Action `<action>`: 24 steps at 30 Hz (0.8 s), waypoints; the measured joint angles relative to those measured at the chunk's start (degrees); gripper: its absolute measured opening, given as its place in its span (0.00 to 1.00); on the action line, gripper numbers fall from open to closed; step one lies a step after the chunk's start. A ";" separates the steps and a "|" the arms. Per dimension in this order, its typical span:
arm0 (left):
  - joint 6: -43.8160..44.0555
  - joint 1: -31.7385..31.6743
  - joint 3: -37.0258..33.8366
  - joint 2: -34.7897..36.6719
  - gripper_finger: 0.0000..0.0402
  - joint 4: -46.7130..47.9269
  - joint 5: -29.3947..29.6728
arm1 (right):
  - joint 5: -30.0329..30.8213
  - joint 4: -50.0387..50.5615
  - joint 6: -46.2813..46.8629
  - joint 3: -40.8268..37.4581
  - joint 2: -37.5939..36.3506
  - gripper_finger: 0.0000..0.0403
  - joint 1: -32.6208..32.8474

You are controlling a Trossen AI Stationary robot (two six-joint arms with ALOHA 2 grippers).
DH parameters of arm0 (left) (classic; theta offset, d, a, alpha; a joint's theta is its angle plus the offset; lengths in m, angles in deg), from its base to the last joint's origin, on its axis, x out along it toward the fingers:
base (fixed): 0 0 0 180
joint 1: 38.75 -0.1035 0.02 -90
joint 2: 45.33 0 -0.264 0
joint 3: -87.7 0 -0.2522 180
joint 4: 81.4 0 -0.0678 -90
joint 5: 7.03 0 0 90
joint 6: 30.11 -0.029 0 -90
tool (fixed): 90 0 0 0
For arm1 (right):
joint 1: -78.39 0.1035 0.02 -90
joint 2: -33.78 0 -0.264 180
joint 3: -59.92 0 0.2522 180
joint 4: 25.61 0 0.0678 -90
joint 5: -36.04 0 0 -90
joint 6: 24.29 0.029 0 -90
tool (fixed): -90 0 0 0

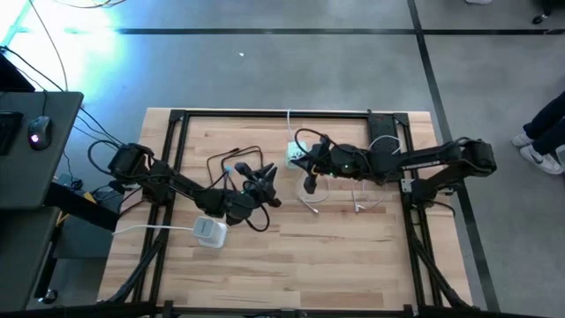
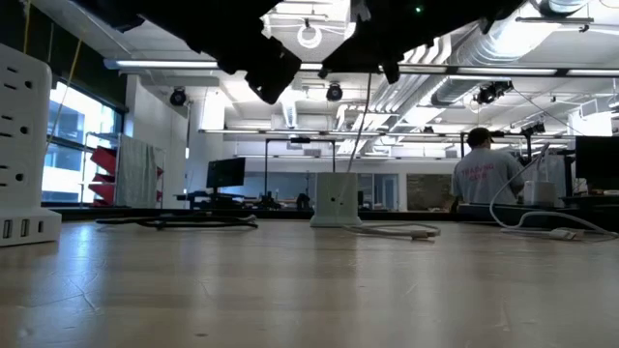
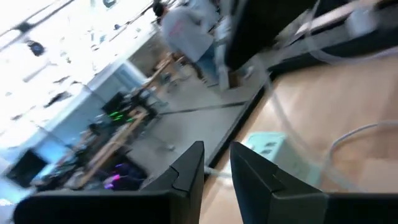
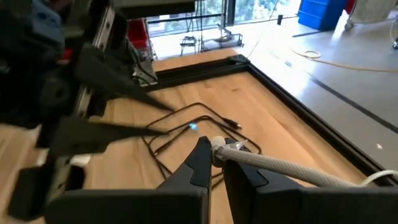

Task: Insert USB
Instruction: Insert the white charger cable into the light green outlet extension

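On the pale wooden tabletop [image 1: 335, 247], framed by black rails, the right pincer [image 4: 216, 163] is raised over the middle and clamped on the plug end of a white braided USB cable [image 4: 292, 168]; the metal tip pokes out just past its dark fingertips, and in the high view the cable's loose loops [image 1: 340, 196] lie on the wood below the arm. The left pincer [image 3: 216, 168] hovers a little left of centre with its two dark fingers close together, a slim gap between them and nothing gripped. Just beside the left arm, toward the front left, sits a white rectangular power strip [image 1: 210, 230] with a white lead running off to the left; in the low view it rises at the left edge, its sockets facing across the tabletop. A second small white charger block [image 1: 296, 152] stands near the far rail, close to the right arm's wrist; whether any of its ports is occupied is hard to say from here. A thin black cable [image 1: 234, 162] loops on the wood behind the left arm. Beyond the tabletop, a person in a light shirt [image 2: 482, 176] stands in the room.
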State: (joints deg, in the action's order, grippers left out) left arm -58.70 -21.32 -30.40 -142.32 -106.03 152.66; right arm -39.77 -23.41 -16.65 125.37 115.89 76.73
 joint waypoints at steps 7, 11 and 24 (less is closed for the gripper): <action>3.53 -4.04 -0.04 0.00 0.16 0.04 -11.53 | -0.81 -0.39 2.62 0.00 0.07 0.01 0.27; 5.62 -7.02 -0.04 0.00 0.22 -0.50 -16.64 | -0.86 -0.80 2.84 0.00 0.07 0.01 0.74; 5.65 -8.85 2.55 0.00 0.41 -0.81 -16.66 | 2.31 -0.19 4.20 0.00 0.09 0.01 1.00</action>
State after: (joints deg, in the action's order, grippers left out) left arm -53.05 -30.17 -27.85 -142.32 -106.84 135.99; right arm -37.47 -23.60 -12.45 125.37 115.98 77.73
